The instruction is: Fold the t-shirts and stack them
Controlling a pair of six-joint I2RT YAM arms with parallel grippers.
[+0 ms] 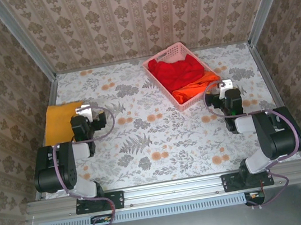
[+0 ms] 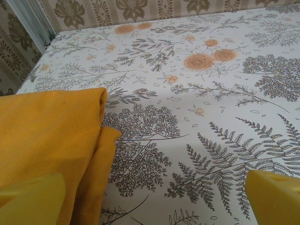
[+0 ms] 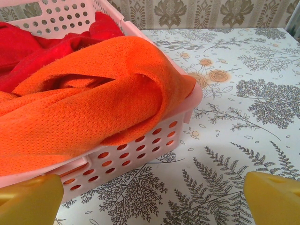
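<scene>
Orange t-shirt (image 3: 93, 103): heaped in the near end of the pink basket (image 3: 140, 150), with one thick fold draped over the rim at the near corner. We take it as the next shirt to lift out.

Right gripper (image 3: 150, 206): just outside that near corner of the basket and low over the table (image 1: 154, 140). Its fingers are spread wide with nothing between them.

Bearing: the orange cloth lies ahead and to the left of the right gripper, and higher than its fingers. The fold runs roughly along the basket's rim, crosswise to a straight reach forward.

Nearer arm: the right one, we judge. The left gripper (image 2: 152, 206) is well apart from the basket, off to its left across the table. Its fingers are likewise wide and empty.

Red t-shirt (image 1: 175, 70): deeper in the basket, filling the far end and touching the orange one.

Mustard t-shirt (image 1: 64, 121): outside the basket, far to its left, lying flat on the table beside the left gripper. It looks already folded.

In the way: the basket's lattice wall stands between the right fingers and the cloth. We expect to need a rise over the rim before closing. The red cloth may drag along where the two shirts touch.
</scene>
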